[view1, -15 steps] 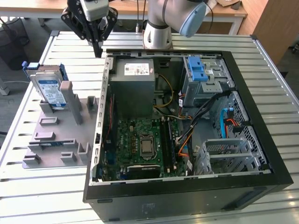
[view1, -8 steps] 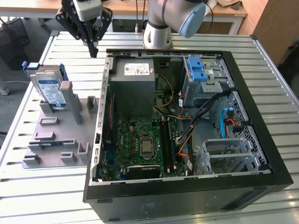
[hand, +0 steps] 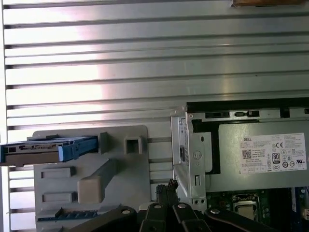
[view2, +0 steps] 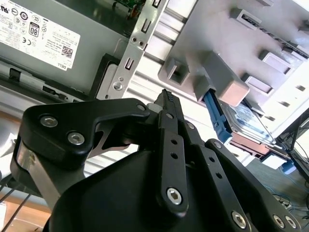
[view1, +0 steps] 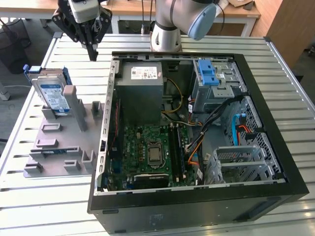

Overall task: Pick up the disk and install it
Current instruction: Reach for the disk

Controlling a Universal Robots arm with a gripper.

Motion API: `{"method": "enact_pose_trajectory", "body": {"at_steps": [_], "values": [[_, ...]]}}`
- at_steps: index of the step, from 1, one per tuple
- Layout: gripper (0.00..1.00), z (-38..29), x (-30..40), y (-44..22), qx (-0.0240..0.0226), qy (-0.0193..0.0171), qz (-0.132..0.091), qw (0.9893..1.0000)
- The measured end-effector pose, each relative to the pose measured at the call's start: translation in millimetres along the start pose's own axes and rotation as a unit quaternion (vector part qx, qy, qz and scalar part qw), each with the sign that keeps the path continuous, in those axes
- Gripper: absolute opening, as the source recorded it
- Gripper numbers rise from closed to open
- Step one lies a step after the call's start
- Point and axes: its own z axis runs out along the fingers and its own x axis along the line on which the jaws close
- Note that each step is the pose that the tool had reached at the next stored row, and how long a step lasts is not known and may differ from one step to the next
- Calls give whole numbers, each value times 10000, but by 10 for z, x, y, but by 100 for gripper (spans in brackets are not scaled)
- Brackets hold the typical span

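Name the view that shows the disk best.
The exterior view: the disk stands upright in the grey holder, labelled face showing. The first wrist view shows it edge-on; the second wrist view, partly hidden behind the holder.

The disk (view1: pixel 51 93) is seen in silver metal with a white-and-blue label and is edged by a blue frame. The fixture (view1: pixel 54 143) under it is finished in plain matt grey. The counter (view1: pixel 39 201) is shown in pale silver, patterned with parallel slats. The computer case (view1: pixel 197 212) is coloured black. Inside it are seen a green circuit board (view1: pixel 142 147), a grey power supply (view1: pixel 142 91) marked with a white sticker (view1: pixel 144 73), a bright blue latch piece (view1: pixel 208 73), orange cables (view1: pixel 196 146) and yellow wires (view1: pixel 173 101). The gripper (view1: pixel 92 55) is finished in black, dotted with silver screws in the second wrist view.
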Motion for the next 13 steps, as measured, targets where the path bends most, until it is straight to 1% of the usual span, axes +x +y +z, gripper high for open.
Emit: {"method": "enact_pose_trajectory", "body": {"at_steps": [7, 11, 13], "values": [[10, 7, 126, 8, 0, 0, 1, 10000], [10, 12, 167, 26, 0, 0, 0, 10000], [10, 14, 198, 35, 0, 0, 1, 10000]]}}
